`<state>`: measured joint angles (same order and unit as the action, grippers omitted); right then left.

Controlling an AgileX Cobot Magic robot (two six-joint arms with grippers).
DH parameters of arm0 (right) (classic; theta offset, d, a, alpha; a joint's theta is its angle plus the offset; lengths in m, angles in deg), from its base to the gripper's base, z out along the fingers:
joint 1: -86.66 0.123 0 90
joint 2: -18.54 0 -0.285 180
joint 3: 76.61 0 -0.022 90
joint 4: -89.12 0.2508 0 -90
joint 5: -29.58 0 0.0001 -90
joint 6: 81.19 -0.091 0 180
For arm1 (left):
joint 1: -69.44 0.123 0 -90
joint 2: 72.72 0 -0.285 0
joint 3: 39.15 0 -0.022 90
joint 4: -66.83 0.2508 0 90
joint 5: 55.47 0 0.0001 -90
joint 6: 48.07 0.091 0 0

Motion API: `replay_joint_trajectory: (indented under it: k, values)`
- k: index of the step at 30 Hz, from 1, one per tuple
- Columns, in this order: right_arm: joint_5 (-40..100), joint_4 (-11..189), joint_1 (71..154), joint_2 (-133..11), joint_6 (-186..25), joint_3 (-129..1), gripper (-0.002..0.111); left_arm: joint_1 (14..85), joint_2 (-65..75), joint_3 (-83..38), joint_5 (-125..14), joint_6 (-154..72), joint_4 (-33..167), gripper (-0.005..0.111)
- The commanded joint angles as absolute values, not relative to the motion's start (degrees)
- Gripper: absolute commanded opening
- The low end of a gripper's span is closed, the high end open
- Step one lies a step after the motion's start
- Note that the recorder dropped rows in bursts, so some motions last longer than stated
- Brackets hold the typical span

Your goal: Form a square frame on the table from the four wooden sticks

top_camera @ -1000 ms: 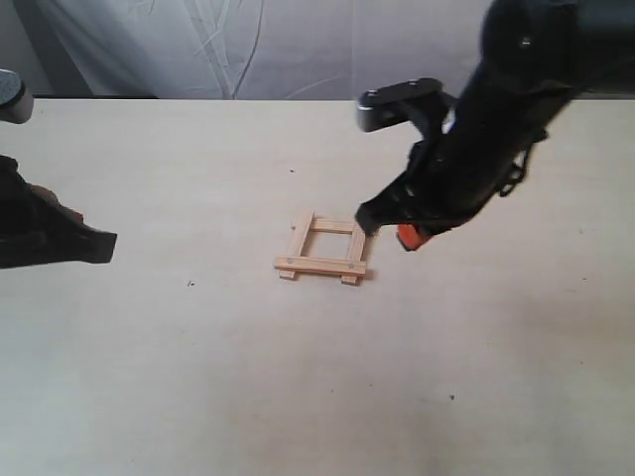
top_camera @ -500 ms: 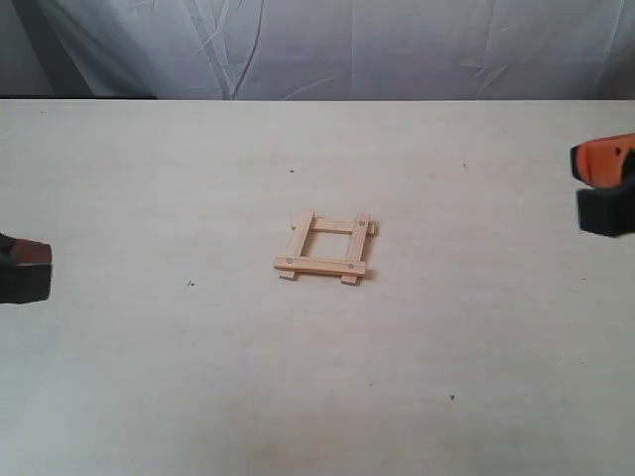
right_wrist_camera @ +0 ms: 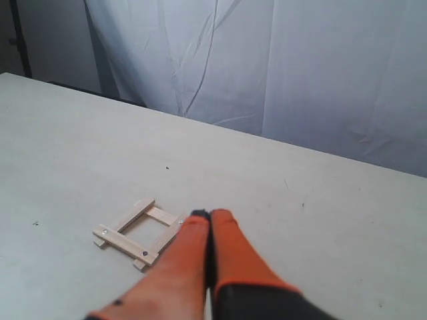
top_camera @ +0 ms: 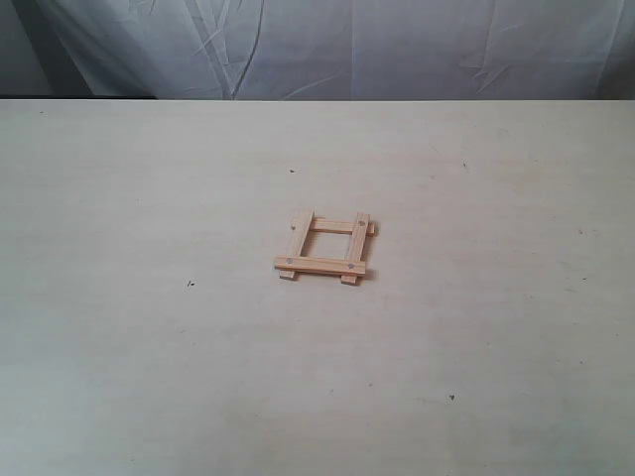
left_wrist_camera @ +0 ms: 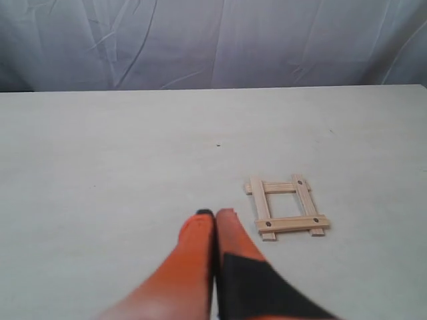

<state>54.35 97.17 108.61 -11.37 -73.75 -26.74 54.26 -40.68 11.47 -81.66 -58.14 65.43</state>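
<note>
The left gripper (left_wrist_camera: 215, 213) has its orange fingers pressed together, holding nothing; the right gripper (right_wrist_camera: 209, 215) likewise. The square frame (top_camera: 325, 247) lies mid-frame in the exterior view on the table (top_camera: 149, 347), touched by neither.

Picture edges cut off the left tool (left_wrist_camera: 215, 215) and right tool (right_wrist_camera: 209, 215) behind their fingertips.

wrinkled white cloth backdrop (top_camera: 327, 45), soft even light
</note>
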Motion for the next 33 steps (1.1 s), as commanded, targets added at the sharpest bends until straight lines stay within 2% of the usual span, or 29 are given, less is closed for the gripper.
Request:
replay_joint_trajectory:
  k: [1, 13, 20, 25, 33]
  values:
    - [53.76, 97.13, 108.35, -10.56, -73.87, -26.51, 0.000, 54.49, -41.26, 11.83, -81.00, -57.97, 66.83, 0.000]
    - [54.12, 97.23, 107.90, -10.03, -73.87, -26.51, 0.000, 54.49, -41.26, 11.83, -81.14, -57.97, 66.83, 0.000]
    - [54.02, 91.57, 99.44, -4.96, -72.89, -25.96, 0.000, 54.49, -41.26, 11.83, -81.14, -57.97, 66.83, 0.000]
    - [53.16, 91.11, 95.32, 1.18, -77.14, -21.54, 0.000, 54.49, -41.26, 11.83, -81.14, -57.97, 66.83, 0.000]
    - [52.90, 91.11, 94.03, 8.67, -78.61, -11.81, 0.000, 54.49, -41.26, 11.83, -81.14, -57.97, 66.83, 0.000]
